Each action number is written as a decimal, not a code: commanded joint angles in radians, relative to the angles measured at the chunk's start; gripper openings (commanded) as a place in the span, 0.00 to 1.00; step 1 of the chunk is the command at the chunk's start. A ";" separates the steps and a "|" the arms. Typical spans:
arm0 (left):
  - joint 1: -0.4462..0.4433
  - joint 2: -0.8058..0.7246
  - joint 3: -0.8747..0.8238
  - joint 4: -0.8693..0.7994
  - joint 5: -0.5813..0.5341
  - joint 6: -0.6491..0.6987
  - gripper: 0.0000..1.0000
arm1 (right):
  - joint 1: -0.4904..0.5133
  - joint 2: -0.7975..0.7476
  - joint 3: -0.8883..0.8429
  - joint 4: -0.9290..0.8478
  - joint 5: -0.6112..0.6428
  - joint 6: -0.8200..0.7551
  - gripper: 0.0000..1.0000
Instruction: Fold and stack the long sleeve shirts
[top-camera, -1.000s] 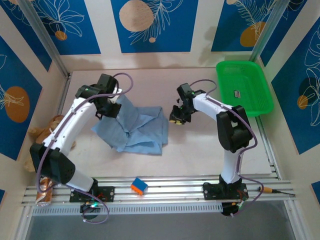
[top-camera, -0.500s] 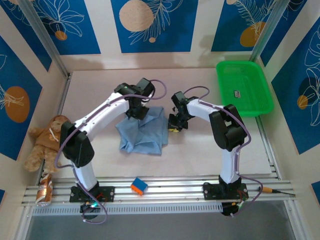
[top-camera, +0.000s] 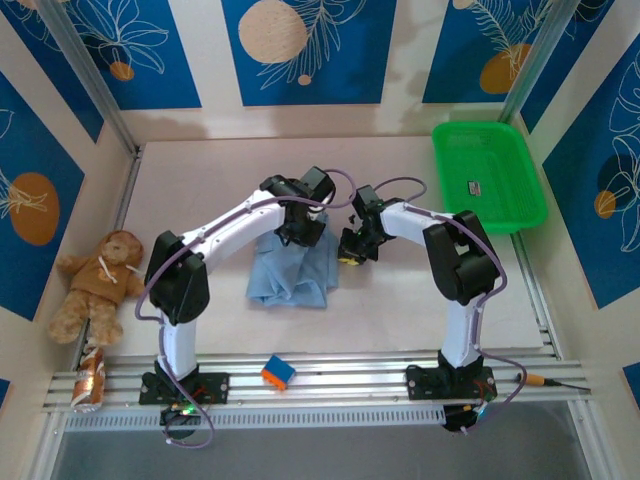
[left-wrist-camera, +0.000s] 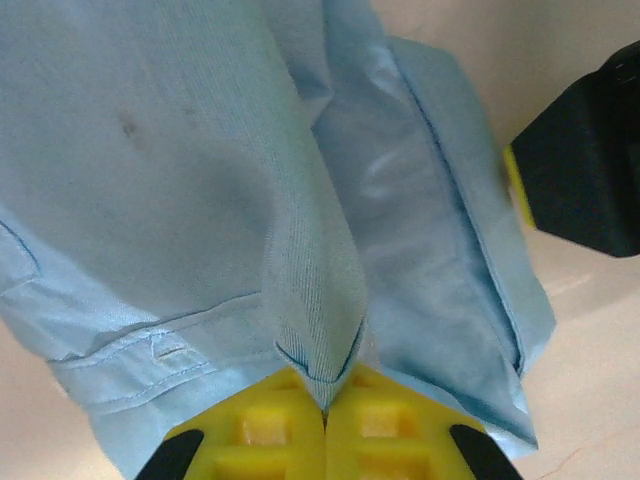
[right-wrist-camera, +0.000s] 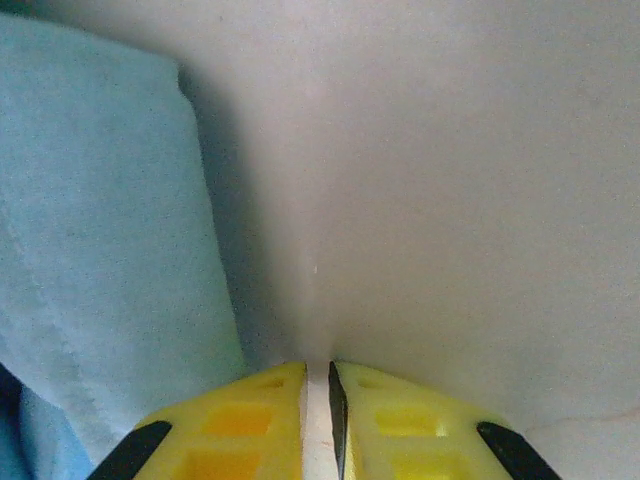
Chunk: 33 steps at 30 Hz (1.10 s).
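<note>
Left claw (left-wrist-camera: 325, 392) tight on shirt (left-wrist-camera: 180, 170)

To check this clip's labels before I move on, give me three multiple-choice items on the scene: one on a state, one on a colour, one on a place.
1. The left gripper is: A. open, holding nothing; B. shut on the shirt; C. shut on a block.
2. The basket is: A. green; B. red; C. blue.
3. The teddy bear lies: A. in the basket; B. on the shirt; C. at the left side, apart from the shirt.
Answers: 1 B, blue fabric is pinched in it; 2 A, plainly green from above; 3 C, it lies far left of the shirt.
</note>
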 joint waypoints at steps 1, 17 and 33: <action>-0.019 0.023 -0.026 0.070 0.099 -0.043 0.00 | 0.015 0.040 -0.059 0.011 -0.042 0.015 0.18; -0.013 0.070 -0.080 0.314 0.305 -0.224 0.44 | -0.049 -0.021 -0.127 0.027 -0.024 0.028 0.31; 0.214 -0.300 -0.275 0.562 0.428 -0.350 0.82 | -0.136 -0.407 -0.333 0.140 -0.116 -0.178 0.65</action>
